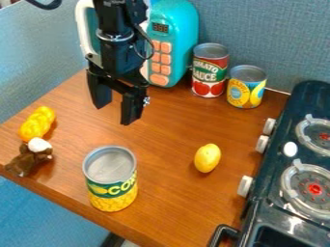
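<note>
Blue-grey fabric panels [270,38] rise behind and to the left of a brown wood-grain counter [171,128]. Against the back edge, toward the back left corner, stands a tall teal toy microwave [184,31] with orange buttons; the black metal arm [116,53] comes down from the top in front of it and covers part of it. The black two-finger gripper [113,115] hangs over the back left part of the counter, its fingers spread wide with nothing between them.

Nearest to it on the front side is an upright metal can with a yellow and green label showing corn kernels [111,185], close to the counter's front edge. Along the back edge, right of the microwave, stand a taller red, white and green metal can picturing tomatoes [209,72] and, just beside it, a shorter yellow and blue metal can [245,89]. A smooth yellow plastic lemon [207,157] lies farther right, between the corn can and the black toy stove [274,212] with white knobs at the counter's right edge. Near the front left corner lies a small brown figure with a white top [31,158]; a lumpy, glossy yellow object [37,123] sits just beside it, toward the left edge.
</note>
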You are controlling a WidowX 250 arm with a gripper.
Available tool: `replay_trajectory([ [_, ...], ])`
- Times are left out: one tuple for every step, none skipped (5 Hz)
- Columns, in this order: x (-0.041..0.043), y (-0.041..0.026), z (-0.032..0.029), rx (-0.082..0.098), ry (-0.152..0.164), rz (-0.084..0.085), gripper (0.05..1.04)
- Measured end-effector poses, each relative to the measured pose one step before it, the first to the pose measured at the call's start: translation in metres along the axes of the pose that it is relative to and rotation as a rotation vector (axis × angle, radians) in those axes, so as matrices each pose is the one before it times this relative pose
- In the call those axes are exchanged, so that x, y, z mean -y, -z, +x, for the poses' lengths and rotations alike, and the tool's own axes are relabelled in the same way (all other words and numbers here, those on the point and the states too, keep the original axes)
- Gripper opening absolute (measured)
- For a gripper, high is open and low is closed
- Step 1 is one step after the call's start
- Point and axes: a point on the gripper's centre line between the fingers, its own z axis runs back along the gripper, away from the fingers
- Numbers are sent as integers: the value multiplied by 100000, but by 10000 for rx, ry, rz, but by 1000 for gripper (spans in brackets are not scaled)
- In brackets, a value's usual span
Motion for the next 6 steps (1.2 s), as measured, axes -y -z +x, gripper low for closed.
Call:
replay_trajectory([
  [97, 723, -219, -253, 15, -62, 1006],
  [419, 178, -250, 47, 49, -207, 1006],
  [346, -1485, -246, 311, 243, -104, 1006],
  [342, -255, -1354, -188, 186, -8, 1006],
  [1135, 1074, -1989, -1196, 677, 293, 1006],
  [691, 1638, -2498, -1239, 247, -68, 1006],
])
